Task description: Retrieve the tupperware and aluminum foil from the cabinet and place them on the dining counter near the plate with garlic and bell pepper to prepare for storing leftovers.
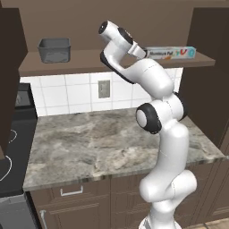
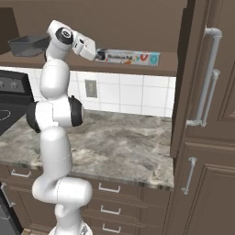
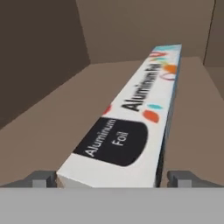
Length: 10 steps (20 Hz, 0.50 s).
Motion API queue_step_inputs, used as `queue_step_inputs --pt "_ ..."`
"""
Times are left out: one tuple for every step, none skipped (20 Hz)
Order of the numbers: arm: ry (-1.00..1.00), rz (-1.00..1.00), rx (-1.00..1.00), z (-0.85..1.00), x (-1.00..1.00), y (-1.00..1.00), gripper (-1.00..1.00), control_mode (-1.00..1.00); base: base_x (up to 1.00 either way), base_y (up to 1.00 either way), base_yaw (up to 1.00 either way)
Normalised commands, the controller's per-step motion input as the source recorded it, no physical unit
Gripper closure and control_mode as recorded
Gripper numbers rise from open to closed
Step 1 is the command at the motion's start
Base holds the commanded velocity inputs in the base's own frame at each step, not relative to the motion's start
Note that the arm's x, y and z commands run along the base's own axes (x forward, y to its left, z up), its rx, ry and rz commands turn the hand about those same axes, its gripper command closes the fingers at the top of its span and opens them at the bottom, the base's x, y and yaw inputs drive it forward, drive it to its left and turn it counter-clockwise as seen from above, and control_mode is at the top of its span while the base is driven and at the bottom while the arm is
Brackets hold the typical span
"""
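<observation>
The aluminum foil (image 1: 172, 53) is a long white box with printed lettering, lying along the open cabinet shelf (image 1: 89, 61). My gripper (image 1: 142, 53) is raised to the box's near end and stands open. In the hand view its two fingertips (image 3: 41, 177) flank the end of the aluminum foil (image 3: 135, 118), one on each side, without pinching it. The tupperware (image 1: 53, 49), a grey open container, sits on the same shelf far to the left. From the right base view the gripper (image 2: 97, 55) meets the aluminum foil (image 2: 131, 57), with the tupperware (image 2: 25, 45) behind the arm. The plate and dining counter are out of view.
A marbled stone counter (image 1: 98, 143) runs below the shelf, with a tiled wall and an outlet (image 1: 103, 88) behind it. A black stove (image 1: 9, 147) borders the counter on the left. A tall cabinet with long handles (image 2: 206, 78) stands at the right.
</observation>
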Motion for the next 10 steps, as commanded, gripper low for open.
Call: queue_step_inputs --pt "-0.31 -0.2 0.0 -0.16 0.0 -0.43 -1.0 -1.0 0.0 0.0 0.0" --pt "-0.3 -0.21 0.0 -0.21 0.0 -0.45 -1.0 -1.0 0.0 0.0 0.0" --pt "-0.3 -0.21 0.0 -0.26 0.0 -0.46 -1.0 -1.0 0.0 0.0 0.0" --pt "-0.29 -0.21 0.0 -0.3 0.0 -0.48 -1.0 -1.0 0.0 0.0 0.0" --pt "-0.26 -0.21 0.0 -0.34 0.0 -0.55 -1.0 -1.0 0.0 0.0 0.0" --pt "-0.23 -0.21 0.0 -0.36 0.0 -0.58 -1.0 -1.0 0.0 0.0 0.0" --pt "-0.19 -0.21 0.0 -0.34 0.0 -0.6 -1.0 -1.0 0.0 0.0 0.0" --pt "-0.15 -0.2 0.0 -0.34 0.0 -0.6 -1.0 -1.0 0.0 0.0 0.0" --pt "-0.12 -0.19 0.0 -0.31 0.0 -0.61 -1.0 -1.0 0.0 0.0 0.0" --pt "-0.06 -0.17 0.0 -0.3 0.0 -0.6 1.0 -1.0 0.0 0.0 0.0"
